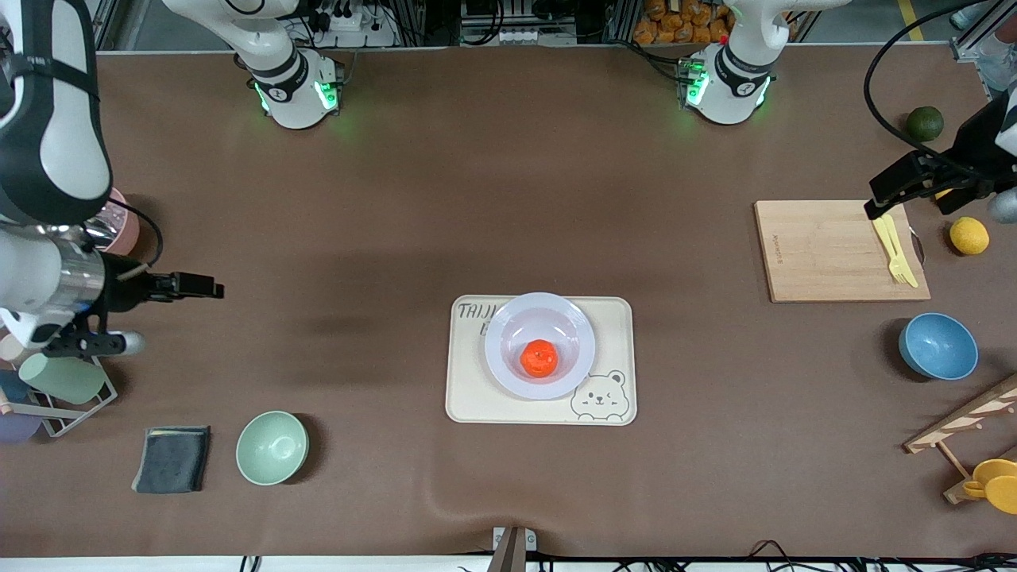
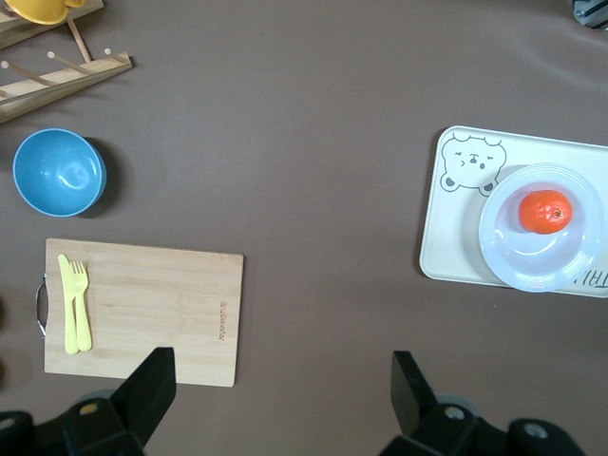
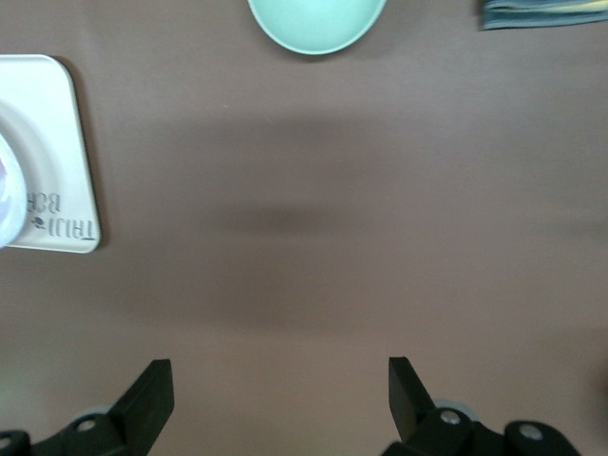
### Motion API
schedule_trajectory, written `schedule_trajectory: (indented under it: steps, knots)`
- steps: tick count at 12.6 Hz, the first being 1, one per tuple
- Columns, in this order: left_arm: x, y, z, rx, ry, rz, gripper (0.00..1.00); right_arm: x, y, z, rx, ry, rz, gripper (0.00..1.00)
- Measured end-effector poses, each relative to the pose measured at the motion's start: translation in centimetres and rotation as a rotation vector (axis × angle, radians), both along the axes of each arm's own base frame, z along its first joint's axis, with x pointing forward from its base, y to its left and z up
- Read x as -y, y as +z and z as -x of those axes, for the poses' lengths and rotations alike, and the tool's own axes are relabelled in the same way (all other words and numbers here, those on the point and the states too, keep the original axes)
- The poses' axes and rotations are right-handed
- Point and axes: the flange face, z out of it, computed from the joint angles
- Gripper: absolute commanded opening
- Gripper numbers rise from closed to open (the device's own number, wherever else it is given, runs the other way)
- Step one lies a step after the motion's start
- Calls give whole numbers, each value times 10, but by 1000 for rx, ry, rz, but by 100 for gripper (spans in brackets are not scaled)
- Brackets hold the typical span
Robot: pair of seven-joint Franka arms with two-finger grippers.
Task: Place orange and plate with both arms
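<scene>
The orange (image 1: pixel 539 358) lies in the pale plate (image 1: pixel 499 349), which rests on the cream bear-printed tray (image 1: pixel 477 397) at mid-table. My left gripper (image 1: pixel 880 205) is open and empty, up over the cutting board's edge at the left arm's end. Its wrist view shows its wide-open gripper (image 2: pixel 283 369), and farther off the orange (image 2: pixel 545 211) in the plate (image 2: pixel 518 271). My right gripper (image 1: pixel 213 287) is open and empty over bare table at the right arm's end. Its wrist view shows the open gripper (image 3: pixel 280 378) over bare mat, with the tray's corner (image 3: pixel 47 142) in view.
A wooden cutting board (image 1: pixel 826 250) carries a yellow fork and knife (image 1: pixel 894 250). Nearby are a lemon (image 1: pixel 969 236), a dark green fruit (image 1: pixel 925 123), a blue bowl (image 1: pixel 937 345) and a wooden rack (image 1: pixel 965 421). A green bowl (image 1: pixel 272 447), a grey cloth (image 1: pixel 172 458) and a cup rack (image 1: pixel 59 381) are at the right arm's end.
</scene>
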Motion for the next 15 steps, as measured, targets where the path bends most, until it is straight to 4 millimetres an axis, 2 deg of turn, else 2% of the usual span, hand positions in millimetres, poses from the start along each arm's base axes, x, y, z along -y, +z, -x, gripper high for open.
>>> schedule_trajectory:
  steps: [3, 6, 10, 15]
  knots:
    - [0, 14, 12, 14, -1, -2, 100, 2, 32, 14, 38, 9, 32, 100]
    - [1, 16, 15, 16, -1, -2, 100, 3, 58, 37, 106, 3, 36, 100]
    - [1, 17, 17, 19, -2, -2, 100, 2, 63, 63, 148, 1, 51, 100]
    - [-7, 19, 17, 30, -1, -86, 100, -2, 71, 66, 192, 27, 104, 100]
